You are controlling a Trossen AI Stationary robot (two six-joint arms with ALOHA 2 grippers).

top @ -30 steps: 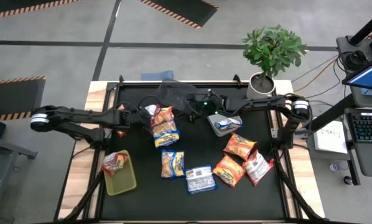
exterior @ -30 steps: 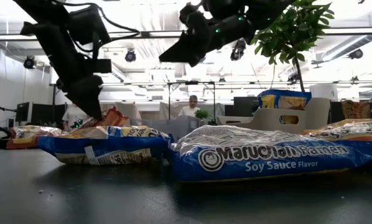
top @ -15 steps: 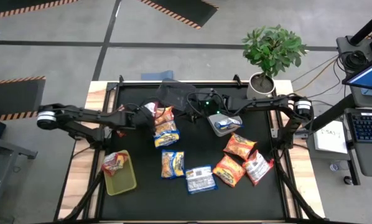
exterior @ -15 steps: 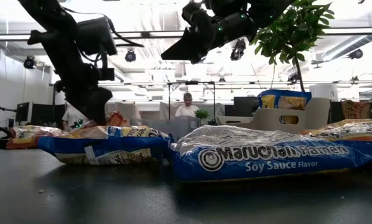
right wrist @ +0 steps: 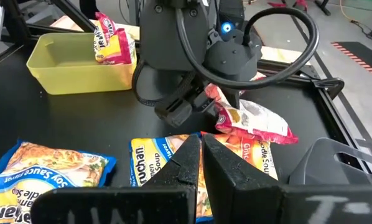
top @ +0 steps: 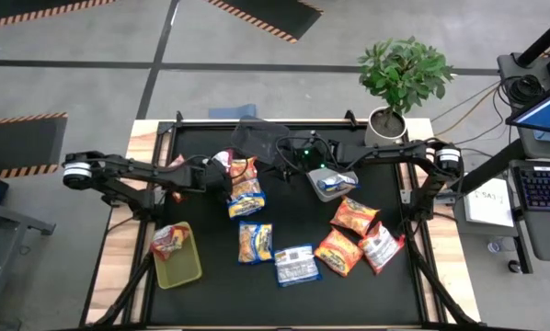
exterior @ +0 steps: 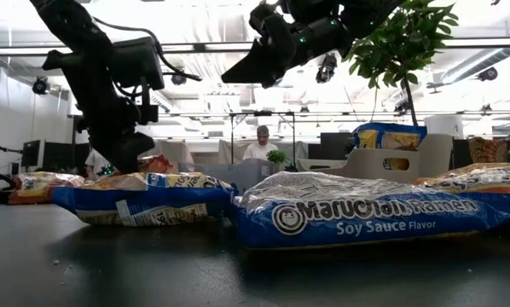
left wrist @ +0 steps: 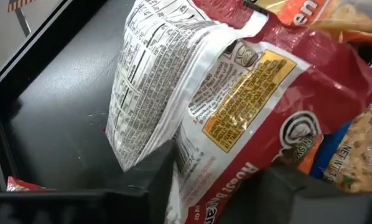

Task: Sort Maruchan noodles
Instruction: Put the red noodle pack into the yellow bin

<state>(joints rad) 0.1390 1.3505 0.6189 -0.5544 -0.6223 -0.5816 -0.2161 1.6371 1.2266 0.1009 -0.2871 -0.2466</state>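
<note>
The left gripper [top: 222,176] reaches across the far left part of the black tabletop [top: 201,303] and has its fingers [left wrist: 155,168] open around a red-and-white noodle packet [left wrist: 236,106]. In the left wrist view the packet's white nutrition panel and red front fill the space between the two dark fingers. The right wrist view shows the same packet [right wrist: 251,118] lying by the left gripper [right wrist: 186,106], resting against the other packets.

Just beside that packet lies a blue-and-yellow packet [top: 246,198] with an orange packet [top: 242,169] on its far side. Nearer the front edge lie another blue-and-yellow packet [top: 255,242] and a dark blue packet [top: 297,265]; in the low view the blue one reads "Soy Sauce Flavor" [exterior: 374,213].

To the right, two orange packets [top: 353,217] [top: 338,252] and a red-and-white packet [top: 382,246] lie close together. A yellow-green bin [top: 177,267] at the near left holds a red-and-white packet [top: 171,241] leaning over its far rim. A grey bin [top: 326,180] in the far middle holds a blue-and-yellow packet [top: 338,182].

The right gripper [top: 261,140] hangs over the far edge of the tabletop, holding nothing, with its fingers [right wrist: 192,158] pressed together. A potted plant [top: 402,75] stands at the far right corner.
</note>
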